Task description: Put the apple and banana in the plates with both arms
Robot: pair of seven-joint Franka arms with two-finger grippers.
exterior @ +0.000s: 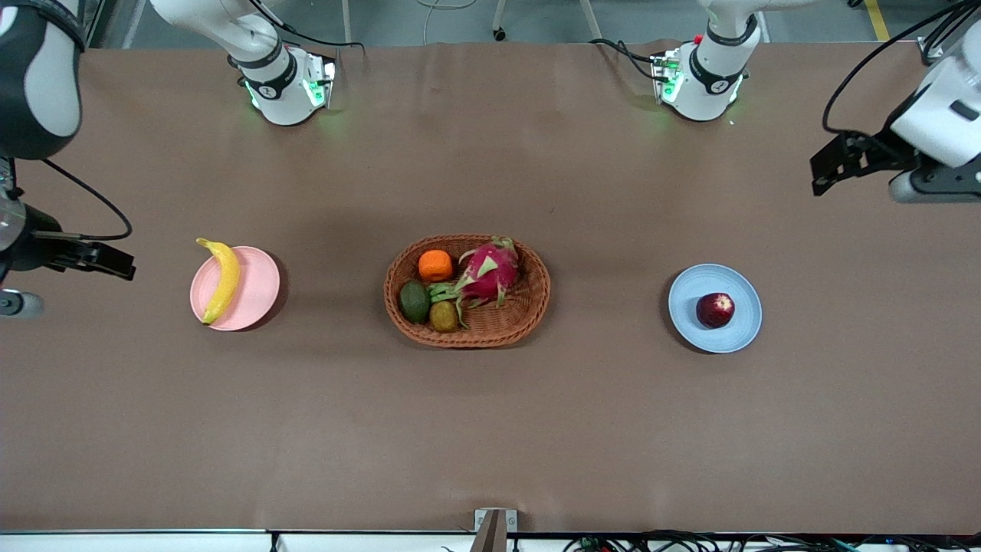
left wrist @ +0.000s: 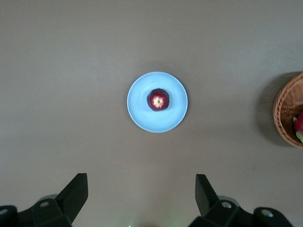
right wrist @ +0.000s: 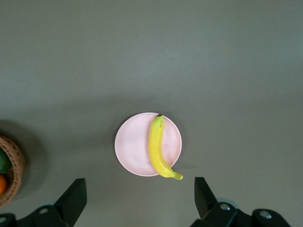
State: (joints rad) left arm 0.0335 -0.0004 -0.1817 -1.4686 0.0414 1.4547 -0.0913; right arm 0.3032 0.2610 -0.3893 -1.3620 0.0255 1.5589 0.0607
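The yellow banana [exterior: 223, 280] lies across the pale pink plate [exterior: 257, 295] toward the right arm's end of the table, its stem tip over the rim. The dark red apple [exterior: 715, 310] sits in the light blue plate [exterior: 693, 291] toward the left arm's end. My right gripper [exterior: 123, 264] is open and empty, raised over bare table beside the pink plate; its wrist view shows banana [right wrist: 157, 149] and plate [right wrist: 132, 149] beyond its fingertips [right wrist: 140, 184]. My left gripper [exterior: 824, 172] is open and empty, raised beside the blue plate [left wrist: 142, 113]; the apple [left wrist: 158, 100] shows in its wrist view, with the gripper [left wrist: 140, 182] well apart from it.
An oval brown wicker basket [exterior: 529, 307] stands mid-table between the plates, holding a pink dragon fruit [exterior: 490, 270], an orange [exterior: 435, 265], a dark green avocado [exterior: 415, 300] and a brownish fruit [exterior: 444, 315]. The arm bases [exterior: 287, 92] stand farthest from the front camera.
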